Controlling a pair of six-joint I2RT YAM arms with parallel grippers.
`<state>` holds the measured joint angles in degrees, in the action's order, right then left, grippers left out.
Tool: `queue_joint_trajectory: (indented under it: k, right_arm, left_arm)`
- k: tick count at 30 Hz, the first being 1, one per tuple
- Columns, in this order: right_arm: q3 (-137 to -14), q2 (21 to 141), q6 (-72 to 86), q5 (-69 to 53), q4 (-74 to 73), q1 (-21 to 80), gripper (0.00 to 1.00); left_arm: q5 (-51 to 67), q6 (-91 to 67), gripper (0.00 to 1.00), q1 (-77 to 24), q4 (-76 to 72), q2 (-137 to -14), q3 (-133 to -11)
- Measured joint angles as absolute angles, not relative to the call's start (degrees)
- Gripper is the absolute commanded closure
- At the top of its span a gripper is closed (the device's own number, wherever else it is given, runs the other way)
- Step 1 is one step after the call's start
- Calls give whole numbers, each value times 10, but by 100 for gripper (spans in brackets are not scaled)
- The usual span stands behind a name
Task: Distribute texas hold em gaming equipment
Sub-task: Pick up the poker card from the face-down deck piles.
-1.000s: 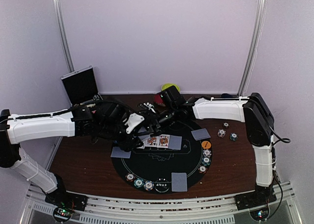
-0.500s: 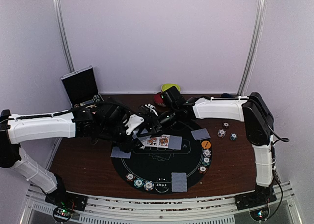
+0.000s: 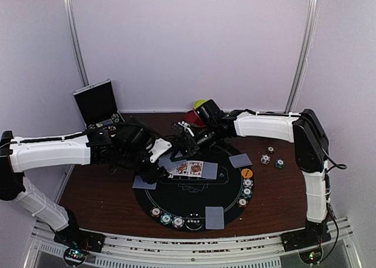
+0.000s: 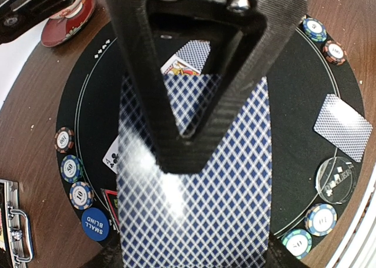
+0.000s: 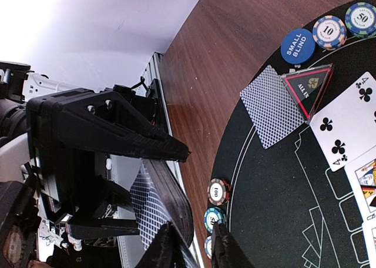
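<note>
Blue-diamond, glossy card backs: the deck (image 4: 194, 221) is clamped flat in the left gripper (image 3: 157, 157), above the mat's ten o'clock edge. The right gripper (image 5: 191, 250) has drawn back a little toward two o'clock and narrowed its jaws at the deck's edge, probably for the next deal. I cannot tell whether a card is caught. Below lie the round black felt mat (image 3: 194, 200), striped disc chips (image 3: 166, 219) at six o'clock, and the wooden table (image 3: 94, 197).

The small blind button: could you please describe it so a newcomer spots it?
Find the round black mat. At its edge, ending a row of striped chips, lies the small blind button: a plain blue disc with white lettering.
</note>
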<state>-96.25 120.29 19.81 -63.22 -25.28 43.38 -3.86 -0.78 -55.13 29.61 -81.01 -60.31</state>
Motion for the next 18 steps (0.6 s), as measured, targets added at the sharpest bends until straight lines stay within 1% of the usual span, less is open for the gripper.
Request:
queue_joint_trajectory:
  k: [10,12,14,18]
  right_arm:
    - [-976,1188,142,-630,-329,427,85]
    - [-978,1185,132,-629,-342,424,90]
    - [-982,1184,123,-629,-355,421,99]
    - [-984,1177,109,-632,-369,417,100]
  left_arm:
    - [-38,-8,37,-552,295,-810,-603]
    - [-38,-8,37,-552,293,-810,-603]
    - [-38,-8,37,-552,291,-810,-603]
    - [-38,-8,37,-552,291,-810,-603]
